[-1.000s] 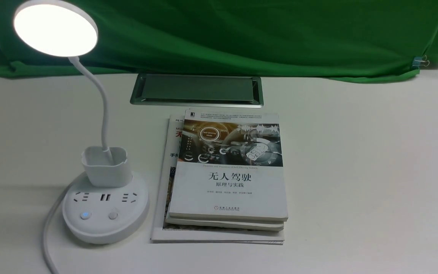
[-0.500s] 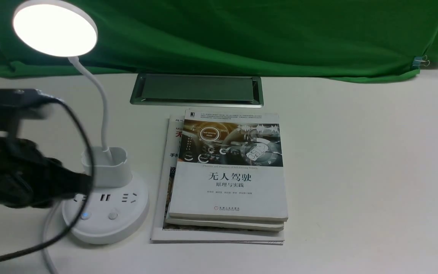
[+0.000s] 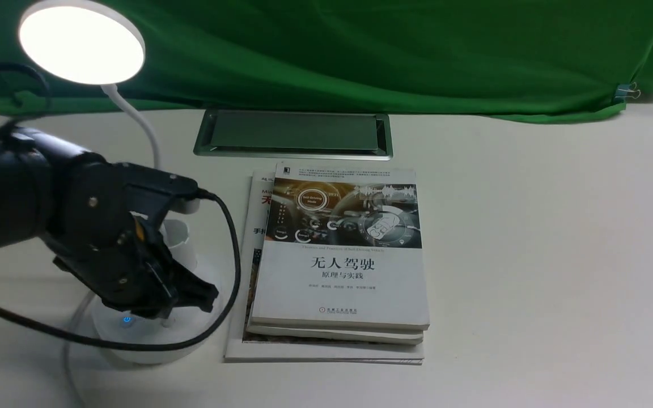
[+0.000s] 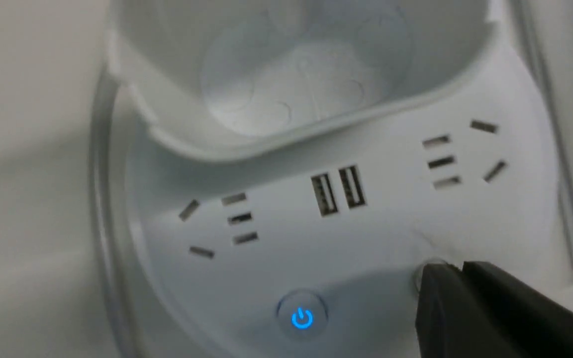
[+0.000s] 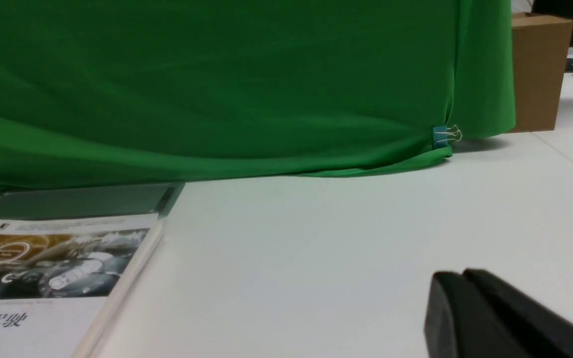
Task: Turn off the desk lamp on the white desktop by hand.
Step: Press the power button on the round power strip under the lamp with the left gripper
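Unfinished: white disc-headed desk lamp (image 3: pixel 83 42), just left of the paperback book stack (image 3: pixel 340 255) on the white matte desktop (image 3: pixel 530 255), glowing; black left gripper (image 4: pixel 458 271), fingers pressed together, tip at the lamp's base beside the blue-lit power button (image 4: pixel 302 318), switch-off apparently pending.

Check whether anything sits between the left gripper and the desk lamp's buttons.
Nothing visible does. The left gripper, jaws shut, has its tip at the unlit button on the base of the desk lamp, beside the blue-lit power button. The books lie apart, to the right.
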Available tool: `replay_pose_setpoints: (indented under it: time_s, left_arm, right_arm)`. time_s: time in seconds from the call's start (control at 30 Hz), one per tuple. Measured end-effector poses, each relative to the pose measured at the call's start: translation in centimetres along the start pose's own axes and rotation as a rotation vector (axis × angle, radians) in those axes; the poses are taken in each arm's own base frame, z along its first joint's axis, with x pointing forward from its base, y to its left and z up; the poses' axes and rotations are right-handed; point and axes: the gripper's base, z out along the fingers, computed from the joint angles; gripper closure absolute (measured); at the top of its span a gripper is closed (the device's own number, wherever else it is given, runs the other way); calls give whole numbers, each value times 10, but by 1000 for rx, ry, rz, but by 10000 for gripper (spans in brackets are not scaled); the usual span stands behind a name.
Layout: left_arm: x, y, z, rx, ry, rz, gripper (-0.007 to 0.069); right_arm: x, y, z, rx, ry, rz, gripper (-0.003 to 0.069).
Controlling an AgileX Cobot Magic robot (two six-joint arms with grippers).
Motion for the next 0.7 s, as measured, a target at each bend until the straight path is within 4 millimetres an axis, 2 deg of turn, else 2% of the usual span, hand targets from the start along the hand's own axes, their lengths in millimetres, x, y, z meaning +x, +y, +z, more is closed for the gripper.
replay_pose_setpoints:
  time_s: [0.07, 0.2, 0.4, 0.57, 0.7]
  left_arm:
    - [0, 0, 10, 1, 30, -1, 610]
    - [-7, -1, 15, 4, 27, -1, 610]
    - [-7, -1, 8, 7, -3, -3, 610]
    - [-5, -1, -11, 11, -47, -10, 610]
    - [1, -1, -8, 14, -41, -13, 610]
  right_arm:
    - [0, 0, 0, 0, 0, 0, 622]
    - [0, 0, 0, 0, 0, 0, 622]
    - [0, 0, 0, 0, 0, 0, 622]
    - [0, 0, 0, 0, 0, 0, 622]
    - [0, 0, 0, 0, 0, 0, 622]
